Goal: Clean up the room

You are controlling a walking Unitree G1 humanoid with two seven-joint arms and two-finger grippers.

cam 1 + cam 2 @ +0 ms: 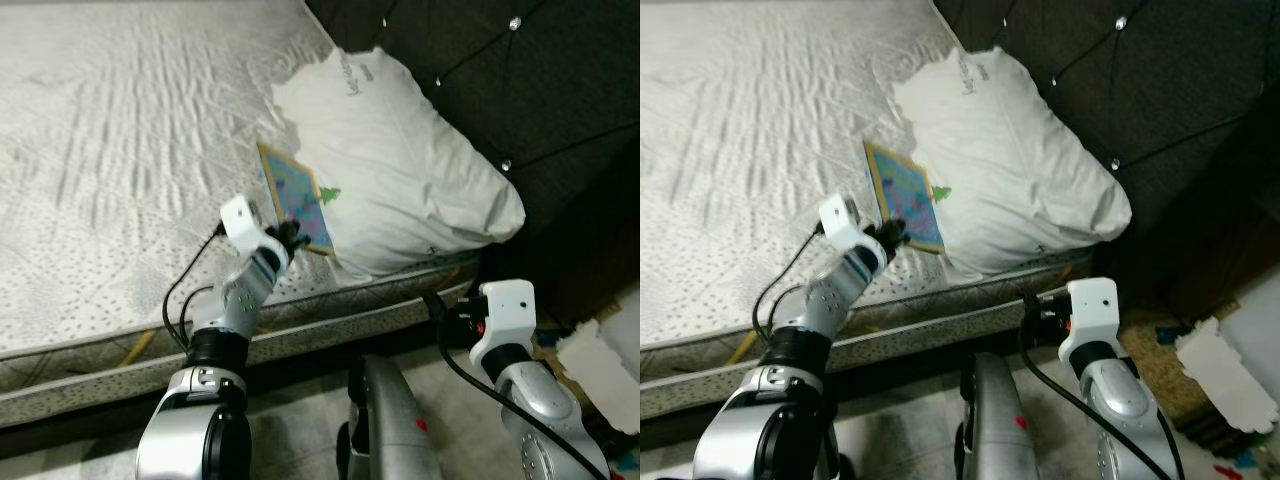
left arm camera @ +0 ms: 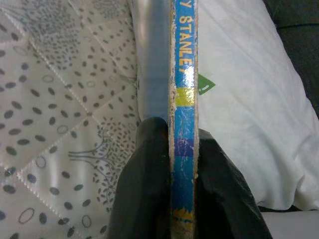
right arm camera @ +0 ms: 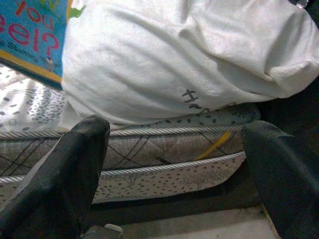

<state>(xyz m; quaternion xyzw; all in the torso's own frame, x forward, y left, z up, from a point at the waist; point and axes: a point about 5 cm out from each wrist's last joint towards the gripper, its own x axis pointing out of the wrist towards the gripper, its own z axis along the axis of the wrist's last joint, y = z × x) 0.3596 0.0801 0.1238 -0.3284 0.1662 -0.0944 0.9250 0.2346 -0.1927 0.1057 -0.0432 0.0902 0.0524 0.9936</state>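
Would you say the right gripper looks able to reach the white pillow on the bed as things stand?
Probably yes: the right gripper is open and faces the white pillow, with only the mattress edge below it.

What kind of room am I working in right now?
Most likely a bedroom: a bare quilted mattress, a white pillow and a dark tufted headboard. The left gripper grips a book.
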